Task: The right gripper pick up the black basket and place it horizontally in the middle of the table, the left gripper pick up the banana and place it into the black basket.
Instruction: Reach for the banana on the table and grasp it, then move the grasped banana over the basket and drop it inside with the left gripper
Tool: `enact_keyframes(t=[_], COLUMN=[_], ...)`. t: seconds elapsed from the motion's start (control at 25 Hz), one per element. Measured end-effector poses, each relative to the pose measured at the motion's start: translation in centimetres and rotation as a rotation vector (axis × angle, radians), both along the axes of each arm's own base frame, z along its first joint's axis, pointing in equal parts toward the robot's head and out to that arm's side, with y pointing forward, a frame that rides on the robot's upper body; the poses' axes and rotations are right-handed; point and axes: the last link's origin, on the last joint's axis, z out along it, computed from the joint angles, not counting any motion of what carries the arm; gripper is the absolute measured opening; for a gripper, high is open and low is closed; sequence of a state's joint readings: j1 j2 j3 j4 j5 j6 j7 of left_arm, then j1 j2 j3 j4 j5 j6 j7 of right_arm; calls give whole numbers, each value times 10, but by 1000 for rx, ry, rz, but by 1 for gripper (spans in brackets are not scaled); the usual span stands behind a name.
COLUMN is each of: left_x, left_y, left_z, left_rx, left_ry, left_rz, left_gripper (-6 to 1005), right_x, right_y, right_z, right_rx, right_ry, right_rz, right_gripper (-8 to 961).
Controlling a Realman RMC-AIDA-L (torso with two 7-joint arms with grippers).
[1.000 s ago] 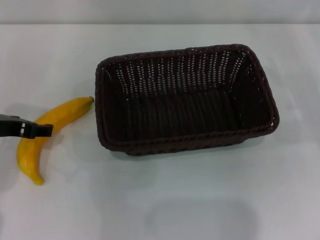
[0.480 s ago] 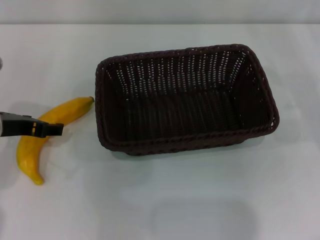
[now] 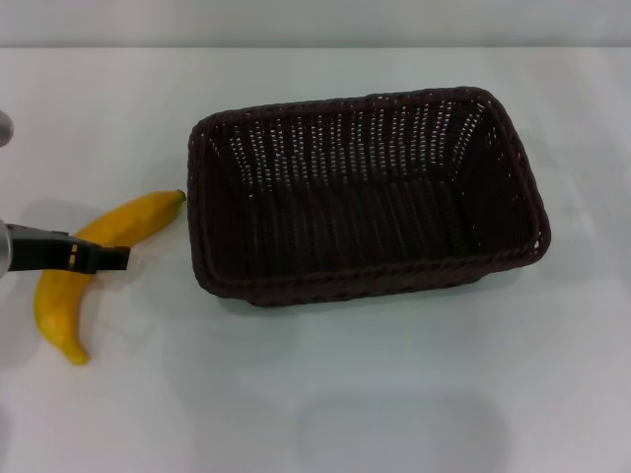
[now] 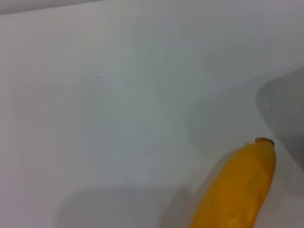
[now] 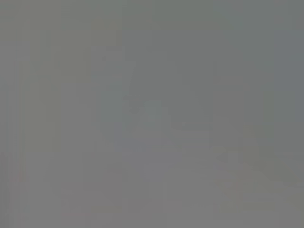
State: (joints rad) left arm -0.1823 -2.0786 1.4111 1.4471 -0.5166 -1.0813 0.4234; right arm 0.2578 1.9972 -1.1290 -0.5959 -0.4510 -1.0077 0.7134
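The black basket (image 3: 365, 192) lies lengthwise across the middle of the white table (image 3: 414, 384), open side up and empty. The yellow banana (image 3: 94, 258) lies on the table to its left, its dark stem tip toward the basket. The left gripper (image 3: 104, 258) reaches in from the left edge and hangs over the middle of the banana. The banana's stem end also shows in the left wrist view (image 4: 237, 190). The right gripper is out of view; the right wrist view shows only plain grey.
The table's far edge (image 3: 315, 47) runs along the top of the head view. A small grey part of the left arm shows at the left edge. Bare table lies in front of the basket and to its right.
The left gripper has moved to the right, farther over the banana toward the basket. The banana and the basket have not moved.
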Motion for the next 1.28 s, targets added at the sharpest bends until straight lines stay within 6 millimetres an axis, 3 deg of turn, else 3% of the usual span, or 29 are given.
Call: enact_keyframes(t=[0.24, 0.44, 0.84, 1.28], left_x=[-2, -4, -2, -1], left_y=[-1, -2, 0, 6], left_z=[-1, -2, 2, 33], left_rx=[-9, -12, 15, 138], left_ry=[-1, -1, -3, 59], left_rz=[9, 16, 26, 45], left_gripper=[761, 534, 501, 507], right_x=[-1, -2, -2, 1], right_y=[0, 1, 1, 0], right_z=[0, 0, 0, -1], right_rx=[0, 0, -2, -4], right_ry=[0, 0, 0, 10], right_rz=[2, 5, 5, -2], right_gripper=[738, 738, 738, 738])
